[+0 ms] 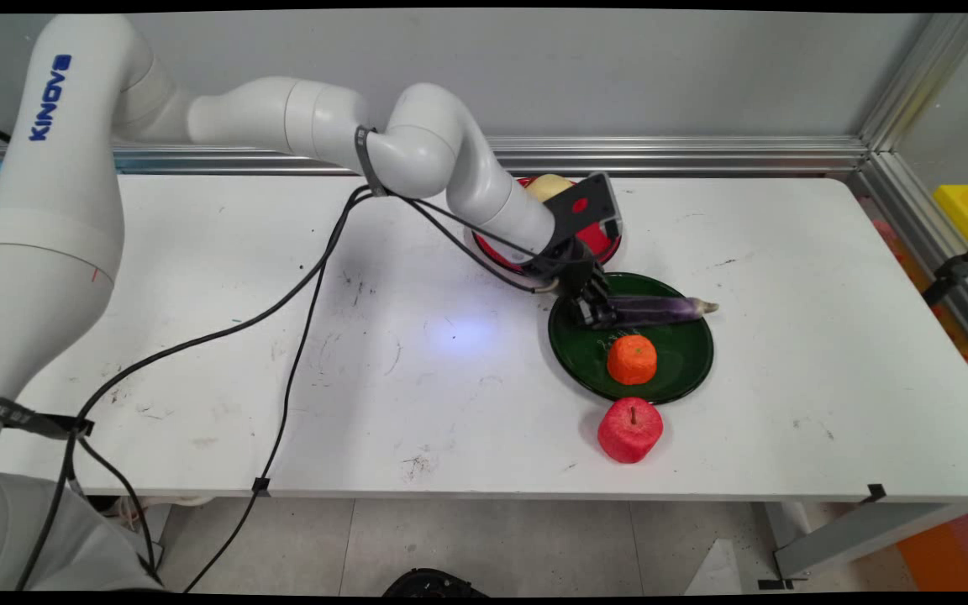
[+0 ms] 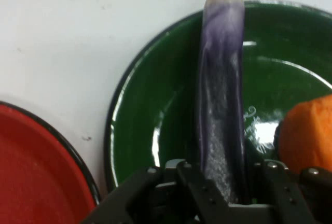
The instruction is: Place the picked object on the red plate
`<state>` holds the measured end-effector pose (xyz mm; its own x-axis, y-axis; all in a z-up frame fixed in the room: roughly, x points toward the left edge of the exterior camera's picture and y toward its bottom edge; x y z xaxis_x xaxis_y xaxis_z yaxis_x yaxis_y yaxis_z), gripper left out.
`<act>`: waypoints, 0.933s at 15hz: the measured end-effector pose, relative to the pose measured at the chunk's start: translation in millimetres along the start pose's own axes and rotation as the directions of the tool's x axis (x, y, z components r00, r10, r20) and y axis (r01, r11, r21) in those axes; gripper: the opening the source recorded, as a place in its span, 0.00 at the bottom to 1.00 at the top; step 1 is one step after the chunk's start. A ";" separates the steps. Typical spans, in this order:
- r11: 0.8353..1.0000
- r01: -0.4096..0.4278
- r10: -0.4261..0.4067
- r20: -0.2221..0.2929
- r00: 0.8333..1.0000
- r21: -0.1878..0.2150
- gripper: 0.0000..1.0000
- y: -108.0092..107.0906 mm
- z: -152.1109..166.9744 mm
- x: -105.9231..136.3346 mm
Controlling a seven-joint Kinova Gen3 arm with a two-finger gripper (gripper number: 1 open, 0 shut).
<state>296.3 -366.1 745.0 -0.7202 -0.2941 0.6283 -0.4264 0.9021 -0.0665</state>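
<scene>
A long purple eggplant [image 1: 660,309] [image 2: 220,110] lies across the green plate [image 1: 686,370] [image 2: 145,130], its pale tip past the plate's right rim. My gripper [image 1: 597,313] [image 2: 223,187] is low over the plate's left side and shut on the eggplant's thick end. An orange fruit [image 1: 632,359] [image 2: 308,136] sits on the same plate, just in front of the eggplant. A red apple [image 1: 630,429] rests on the table by the plate's near rim.
A red plate [image 1: 606,244] [image 2: 36,172] with a yellowish fruit [image 1: 548,186] on it sits behind the green plate, partly hidden by the arm. Black cables [image 1: 299,302] hang from the arm down over the table's left half and front edge.
</scene>
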 end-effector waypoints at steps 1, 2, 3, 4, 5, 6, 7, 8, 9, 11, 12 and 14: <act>1.000 0.002 -0.002 -0.007 1.000 0.004 0.00 -3.2 -2.8 3.9; 1.000 0.003 -0.003 -0.014 1.000 0.009 0.00 -6.8 -5.6 7.6; 1.000 0.003 -0.002 -0.021 1.000 0.017 0.00 -12.0 -9.1 11.3; 1.000 0.001 -0.001 -0.024 1.000 0.025 0.00 -17.6 -12.7 14.1; 0.999 -0.002 0.002 -0.022 1.000 0.033 0.00 -22.8 -16.0 14.7; 0.999 -0.006 0.006 -0.017 1.000 0.044 0.00 -29.4 -20.1 14.1; 0.998 -0.010 0.011 -0.011 1.000 0.055 0.00 -36.6 -24.3 12.5; 0.998 -0.013 0.014 -0.006 1.000 0.066 0.00 -42.9 -27.7 10.7; 0.997 -0.017 0.017 -0.001 1.000 0.078 0.00 -50.4 -31.2 8.5; 0.995 -0.023 0.022 0.008 1.000 0.099 0.00 -63.6 -36.8 3.7; 0.994 -0.026 0.025 0.013 1.000 0.109 0.00 -70.4 -39.2 0.7; 0.991 -0.032 0.030 0.022 0.999 0.126 0.00 -82.3 -42.7 -5.4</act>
<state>358.7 -425.2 780.2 -0.7444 -0.2741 0.6088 -0.4687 0.8640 -0.1841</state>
